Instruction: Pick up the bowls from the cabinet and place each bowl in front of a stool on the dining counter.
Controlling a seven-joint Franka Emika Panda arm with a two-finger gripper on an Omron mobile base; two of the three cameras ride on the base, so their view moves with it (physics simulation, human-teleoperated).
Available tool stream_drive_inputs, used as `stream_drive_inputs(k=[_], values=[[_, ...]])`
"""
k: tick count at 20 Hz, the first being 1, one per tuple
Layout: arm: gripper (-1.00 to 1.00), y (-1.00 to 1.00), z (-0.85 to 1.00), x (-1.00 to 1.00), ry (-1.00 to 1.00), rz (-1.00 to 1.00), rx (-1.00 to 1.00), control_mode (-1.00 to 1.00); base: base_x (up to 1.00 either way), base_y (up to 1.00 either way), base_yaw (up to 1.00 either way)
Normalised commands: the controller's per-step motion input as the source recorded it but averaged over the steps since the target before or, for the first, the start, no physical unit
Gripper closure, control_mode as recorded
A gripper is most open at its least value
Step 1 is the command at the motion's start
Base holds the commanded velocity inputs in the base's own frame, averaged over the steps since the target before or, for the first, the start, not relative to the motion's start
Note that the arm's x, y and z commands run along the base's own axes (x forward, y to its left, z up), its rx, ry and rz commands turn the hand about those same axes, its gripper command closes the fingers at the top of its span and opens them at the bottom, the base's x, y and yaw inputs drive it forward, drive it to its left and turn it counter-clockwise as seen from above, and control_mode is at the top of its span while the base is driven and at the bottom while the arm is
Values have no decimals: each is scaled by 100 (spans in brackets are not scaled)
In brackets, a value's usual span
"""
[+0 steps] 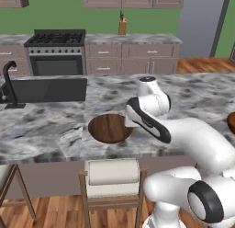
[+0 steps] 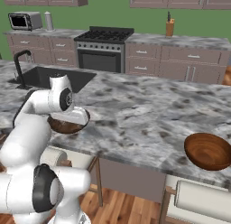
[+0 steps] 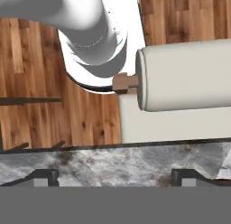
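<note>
We see one bowl (image 1: 109, 128) resting near the tabletop (image 1: 46, 126) front edge above a stool (image 1: 113, 178), just beside our pincer (image 3: 115, 175), whose tips stand apart and empty, while the other bowl (image 2: 208, 151) sits far along that edge.

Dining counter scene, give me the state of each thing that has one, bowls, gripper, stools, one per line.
Wide bowl: upright on the dining counter, in front of a stool.
Deep bowl: upright near the counter edge, above another stool.
Gripper: open, holding nothing.
Both stools: upright, tucked at the counter.
</note>
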Motion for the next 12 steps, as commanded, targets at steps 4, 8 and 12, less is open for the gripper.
stream_drive_inputs(k=[4,8,12], values=[[-100,-1,68,-73,18,-3,-24,-100,0,0,0],[-100,-29,54,-60,12,-14,-4,-100,0,0,0],[-100,-38,62,-32,6,-13,0,-100,0,0,0]])
